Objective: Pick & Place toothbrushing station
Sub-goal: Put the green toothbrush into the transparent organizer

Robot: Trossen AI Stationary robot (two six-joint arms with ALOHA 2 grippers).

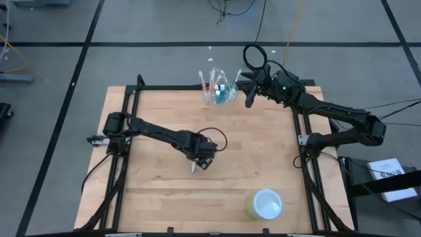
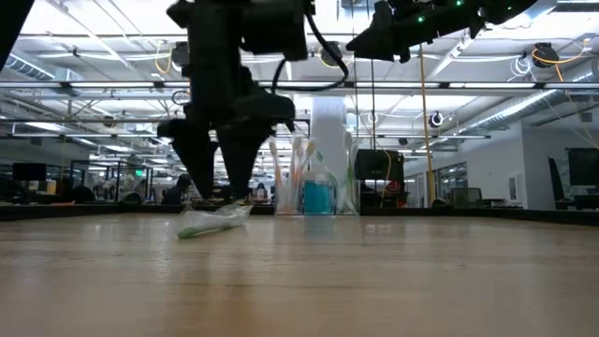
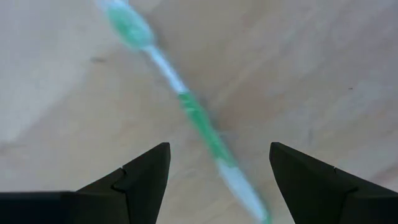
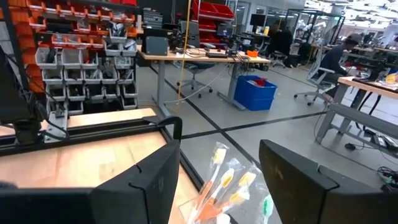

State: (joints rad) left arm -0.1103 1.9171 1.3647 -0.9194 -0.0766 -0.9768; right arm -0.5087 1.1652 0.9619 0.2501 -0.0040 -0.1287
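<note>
Clear holder cup [image 1: 219,93] at table's [image 1: 158,204] far edge, right fingers [image 1: 250,100] beside it

Thing: toothbrushing station [image 1: 219,93], clear see-through plastic holder cup
Contents: several toothbrushes standing on end, a small blue bottle
Pose: upright on the table
Place: far edge of the table, slightly right of centre

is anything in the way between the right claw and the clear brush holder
Nothing visible. The right claw hangs open beside the clear holder at the table's far edge, with only toothbrushes sticking up from the holder below its fingers.
</note>
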